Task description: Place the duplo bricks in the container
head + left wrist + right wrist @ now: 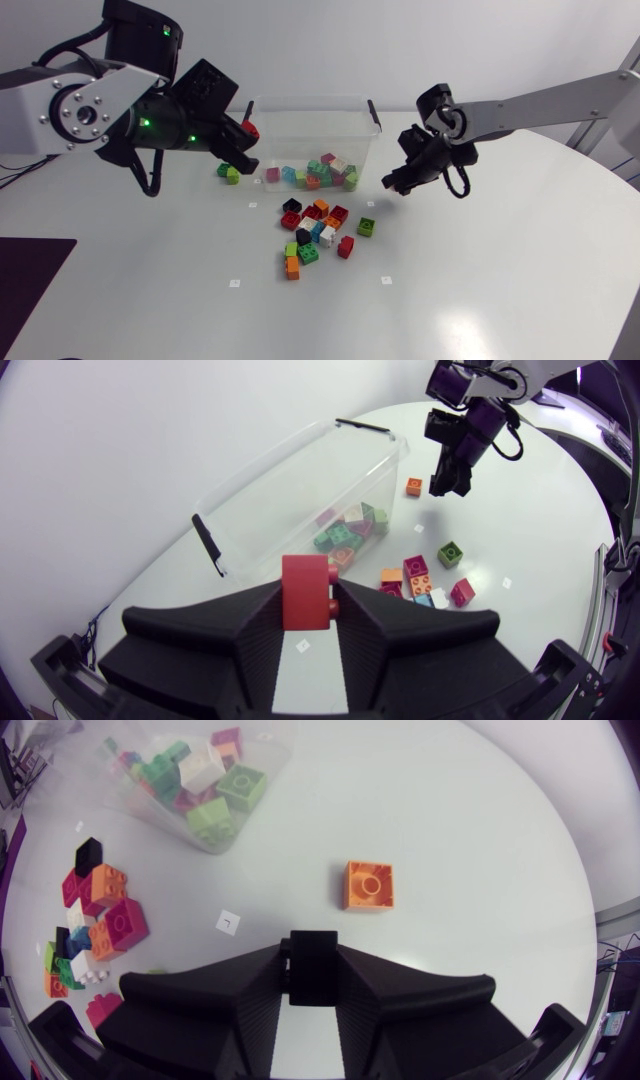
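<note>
The clear plastic container [365, 108] stands at the back middle with several coloured duplo bricks [318, 172] in it. My left gripper [243, 140] hangs by the container's left rim, shut on a red brick [305, 590]. My right gripper [395, 182] hovers just right of the container [130, 795], shut on a black brick [313, 965]. On the table ahead of the right gripper [448, 480] lies an orange brick [369, 885]. A pile of loose bricks [315, 232] sits in front of the container.
Two green bricks [229, 173] lie left of the container. To the pile's right are a lone green brick [366, 227] and a red one [346, 247]. Small white markers [235, 282] dot the table.
</note>
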Controlling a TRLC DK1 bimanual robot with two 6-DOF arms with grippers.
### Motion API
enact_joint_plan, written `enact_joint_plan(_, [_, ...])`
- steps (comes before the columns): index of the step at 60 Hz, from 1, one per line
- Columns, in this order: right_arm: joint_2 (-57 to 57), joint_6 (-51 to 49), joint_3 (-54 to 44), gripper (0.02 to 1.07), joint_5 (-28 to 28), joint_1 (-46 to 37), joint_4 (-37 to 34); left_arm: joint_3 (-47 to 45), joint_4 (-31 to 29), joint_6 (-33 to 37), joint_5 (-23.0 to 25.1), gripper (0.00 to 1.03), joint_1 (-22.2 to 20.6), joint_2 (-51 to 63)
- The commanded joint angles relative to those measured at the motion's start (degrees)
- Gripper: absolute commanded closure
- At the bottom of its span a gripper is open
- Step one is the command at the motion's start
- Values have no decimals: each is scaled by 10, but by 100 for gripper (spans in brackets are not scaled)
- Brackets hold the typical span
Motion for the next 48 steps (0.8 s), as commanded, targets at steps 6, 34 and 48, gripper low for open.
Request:
enact_joint_plan(6, [-76, 29, -13, 90, 4, 16, -20, 50, 15, -29, 13, 79, 14, 50])
enact_joint_plan(34, [-156, 60, 17, 90, 3, 66, -40, 129, 82, -68, 42, 79, 41, 156])
enact_joint_plan(48, [-155, 75, 43, 90, 1, 85, -40, 201, 83, -95, 58, 79, 56, 229])
